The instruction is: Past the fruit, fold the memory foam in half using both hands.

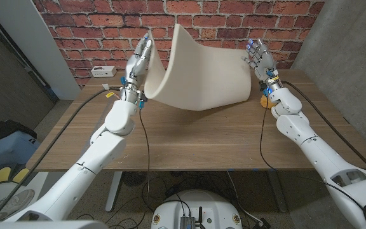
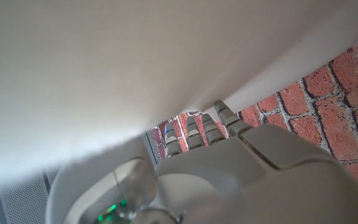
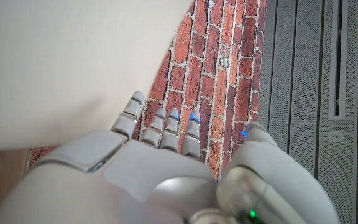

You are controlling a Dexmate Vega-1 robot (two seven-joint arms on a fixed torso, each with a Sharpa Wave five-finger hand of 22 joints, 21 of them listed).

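- Cream memory foam up off the wooden table, bent into a big curve, sagging low in the middle and rising at both ends in front of the brick wall.
- Left end curling up tall and tilting over toward the middle; right end lifted too, roughly level with the right hand.
- Left hand raised at the foam's left edge, fingers pointing up along the foam's outer face; looks pressed against it, but can't tell for sure whether really gripping or just supporting.
- Same from the left wrist view: foam right above the fingers, touching or very nearly.
- Right hand up at the foam's right end, fingers spread and pointing upward; can't tell from the head view if holding the edge.
- From the right wrist view, hand with fingers straight, foam just beside them, grip not visible.
- Something small, orange and yellow on the table just behind the right wrist, mostly hidden, maybe the fruit.
- White power strip at the far left of the table near the wall.
- Black cables running along both arms.
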